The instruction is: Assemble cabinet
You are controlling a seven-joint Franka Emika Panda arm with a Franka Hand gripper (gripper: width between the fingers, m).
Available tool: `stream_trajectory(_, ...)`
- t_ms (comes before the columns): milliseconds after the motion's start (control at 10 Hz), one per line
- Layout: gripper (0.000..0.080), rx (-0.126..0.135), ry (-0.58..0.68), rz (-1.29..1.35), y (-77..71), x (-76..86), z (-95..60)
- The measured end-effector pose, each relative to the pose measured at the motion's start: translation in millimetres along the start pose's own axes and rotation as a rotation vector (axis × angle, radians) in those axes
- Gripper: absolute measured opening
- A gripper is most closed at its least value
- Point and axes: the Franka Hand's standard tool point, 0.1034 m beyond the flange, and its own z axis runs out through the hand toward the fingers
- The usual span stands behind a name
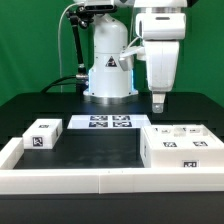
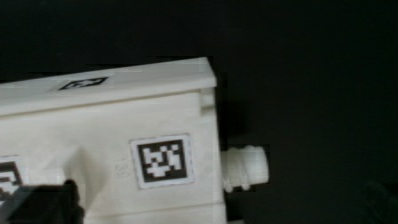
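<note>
White casing covers the wrist above my tool (image 1: 158, 103), which hangs point-down over the black worktop (image 1: 95, 150) on the exterior view's right. Its two fingers look narrow and close together from here, but they are parted wide. I see nothing between them.

Just below the tool, and apart from it, sits the cabinet (image 1: 181, 148). It is the big white box on the exterior view's right, resting on the worktop close to the front rail. The tool stands above the cabinet's rear edge. Tag markers show on the cabinet's top and on its front face.

Through the wrist view I get one corner of the cabinet close up. One face carries a square tag (image 2: 164, 160), and beside that tag a short round white peg (image 2: 251, 166) sticks out sideways.

Further out, the marker board (image 1: 106, 123) lies flat near the arm's white base (image 1: 108, 70). A small white tagged block (image 1: 42, 135) sits well apart at the exterior view's left. A low white border rail (image 1: 90, 182) edges the front.
</note>
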Motion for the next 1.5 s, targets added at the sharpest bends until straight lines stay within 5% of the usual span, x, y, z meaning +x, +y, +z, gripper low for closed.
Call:
stream_trajectory(700,0.0795,0.007,-0.001,0.156,-5.0,-0.7,3.1)
stream_trajectory(1000,0.0795,-0.033,0.032,0.537,-8.3,8.8,6.4)
stream_trajectory(1500,0.0795,-0.012,0.05,0.993,-14.3,18.3,15.1)
